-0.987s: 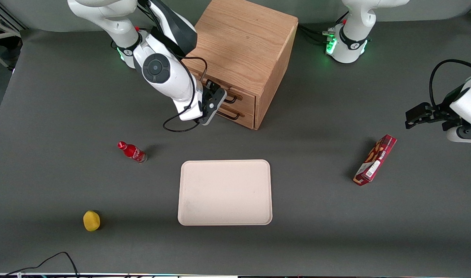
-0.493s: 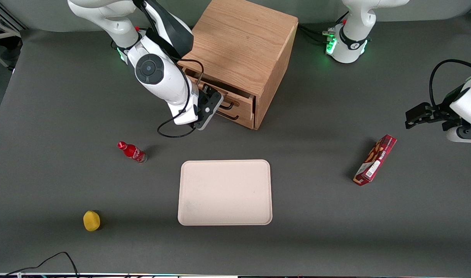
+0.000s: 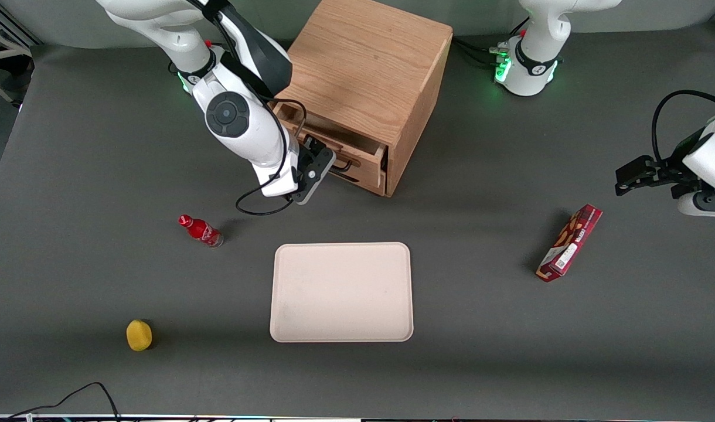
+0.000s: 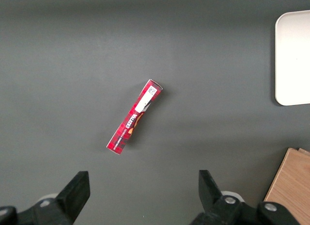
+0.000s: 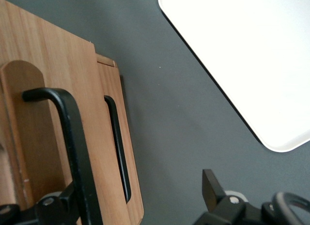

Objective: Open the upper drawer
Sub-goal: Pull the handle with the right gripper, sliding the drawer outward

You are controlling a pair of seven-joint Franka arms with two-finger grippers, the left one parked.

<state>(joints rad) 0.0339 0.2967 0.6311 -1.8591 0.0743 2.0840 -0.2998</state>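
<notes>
Tool (image 3: 328, 163) at upper drawer (image 3: 366, 157) handle; tray (image 3: 341, 291) nearer camera.

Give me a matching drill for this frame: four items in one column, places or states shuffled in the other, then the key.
1. upper drawer
2. gripper
3. red bottle
4. yellow ball

A. standing on the mat beside the tray
B. partly pulled out of the cabinet
C. nearest the front camera
D. at the upper drawer's black handle

Pairs: 1-B, 2-D, 3-A, 4-C
</notes>
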